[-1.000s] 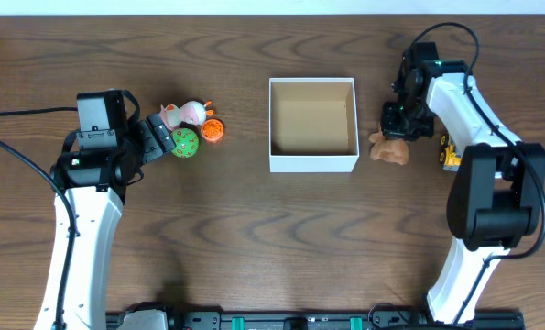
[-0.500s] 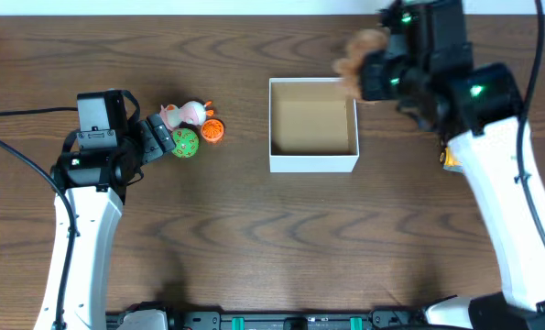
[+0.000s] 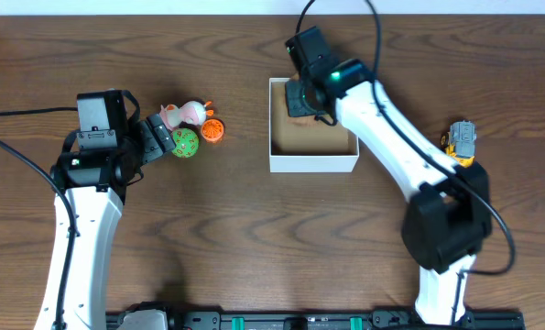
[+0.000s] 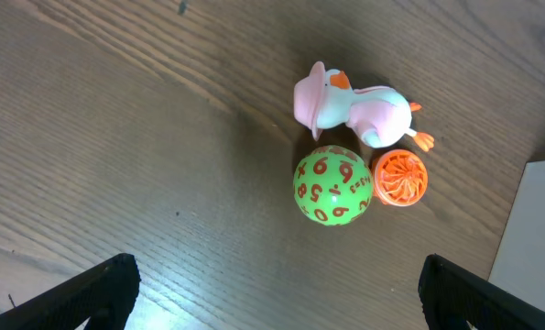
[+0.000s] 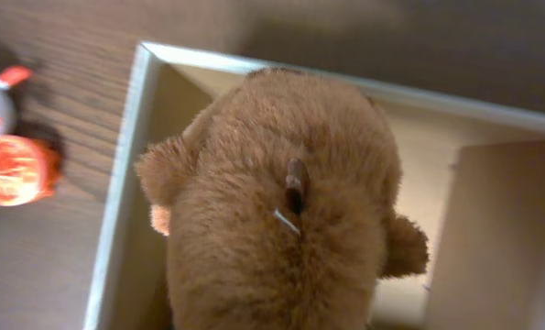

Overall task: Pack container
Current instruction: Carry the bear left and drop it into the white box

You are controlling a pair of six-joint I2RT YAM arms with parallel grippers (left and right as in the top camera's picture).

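The container (image 3: 313, 164), a square white box with a tan inside, stands at the table's middle. My right gripper (image 3: 301, 97) hangs over its back left corner, shut on a brown plush toy (image 3: 299, 101). In the right wrist view the plush (image 5: 281, 211) fills the middle of the frame, over the container's inside, and hides my fingers. My left gripper (image 3: 162, 139) is open and empty, just left of a green numbered ball (image 3: 184, 143), a pink duck (image 3: 185, 114) and an orange ball (image 3: 212, 131). The left wrist view shows the ball (image 4: 333, 186), duck (image 4: 350, 105) and orange ball (image 4: 401, 177) ahead of the open fingers (image 4: 107, 284).
A yellow toy (image 3: 460, 142) lies at the right, well beyond the right arm's base. The container's white corner (image 4: 533, 238) shows at the right edge of the left wrist view. The orange ball (image 5: 11, 170) shows left of the box in the right wrist view.
My right gripper lifted the brown plush from the table right of the container and carried it left, over the box's back left corner. The left arm has not moved.
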